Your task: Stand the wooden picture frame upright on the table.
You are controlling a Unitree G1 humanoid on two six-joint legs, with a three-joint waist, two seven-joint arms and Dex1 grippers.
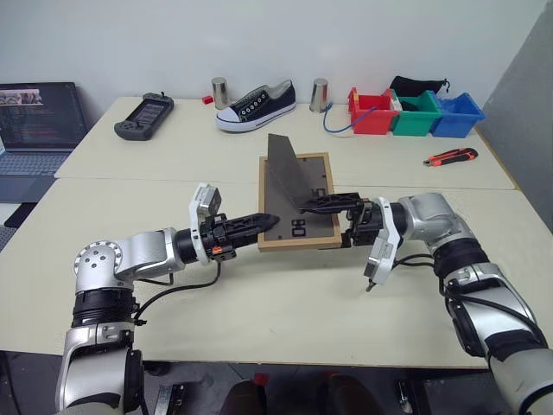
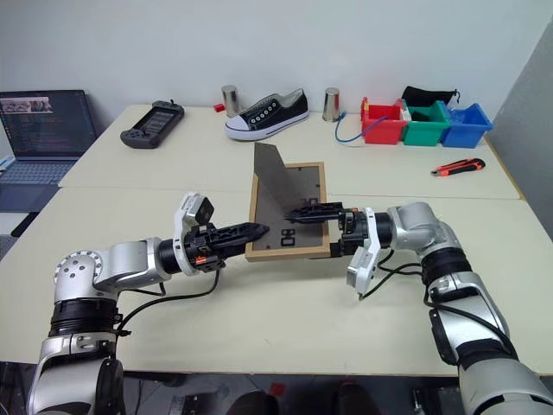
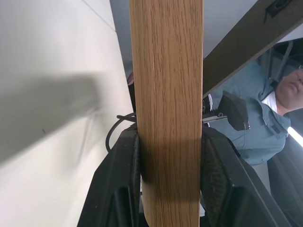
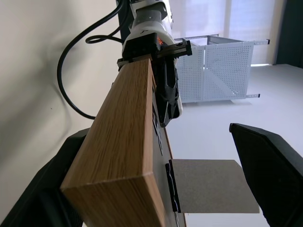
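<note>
The wooden picture frame (image 1: pixel 298 245) is held above the table (image 1: pixel 259 320) with its dark grey backing (image 1: pixel 315 186) up and its stand flap (image 1: pixel 283 169) raised. My left gripper (image 1: pixel 262 221) is shut on the frame's near left edge; in the left wrist view the wood (image 3: pixel 165 94) is pinched between both fingers (image 3: pixel 118 179). My right gripper (image 1: pixel 328 221) is open at the frame's right side. Its upper finger (image 1: pixel 324 205) reaches over the backing near the flap. In the right wrist view its fingers (image 4: pixel 270 165) stand wide on either side of the frame (image 4: pixel 123 137).
Along the table's far side are a game controller (image 1: pixel 144 116), a black sneaker (image 1: pixel 256 105), two metal cups (image 1: pixel 219 91), red, green and blue bins (image 1: pixel 413 114) and a utility knife (image 1: pixel 450 157). A laptop (image 1: pixel 36 121) sits far left. A person (image 3: pixel 265 123) shows in the left wrist view.
</note>
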